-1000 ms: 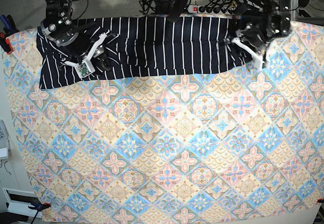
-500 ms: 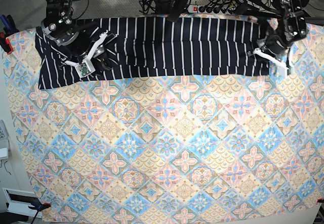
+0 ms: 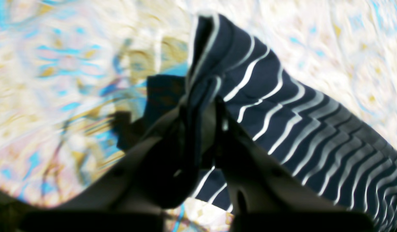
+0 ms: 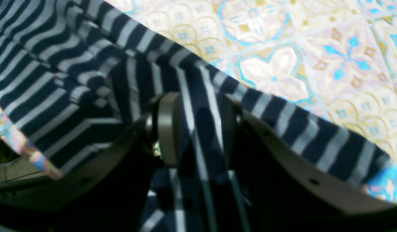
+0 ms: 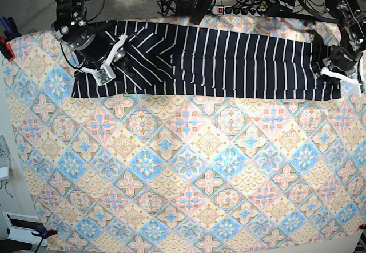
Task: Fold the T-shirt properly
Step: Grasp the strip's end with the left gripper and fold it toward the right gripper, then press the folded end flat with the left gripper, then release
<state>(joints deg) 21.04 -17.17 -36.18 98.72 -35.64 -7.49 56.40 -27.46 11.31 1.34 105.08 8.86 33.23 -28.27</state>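
The T-shirt (image 5: 229,59) is soft matt cloth, dark navy with thin white stripes, and it creases into loose folds where it bunches. The tablecloth (image 5: 189,167) under it is a smooth printed fabric in pastel diamonds, flat and without shine. The left gripper (image 3: 203,112) has dark, smooth fingers that look like matt plastic. The right gripper (image 4: 198,129) shows the same dark plastic, with a faintly glossy grey pad (image 4: 167,127).

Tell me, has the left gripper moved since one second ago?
Yes. In the base view the left gripper, shut on the T-shirt, has gone toward the tablecloth's right edge, pulling the cloth with it.
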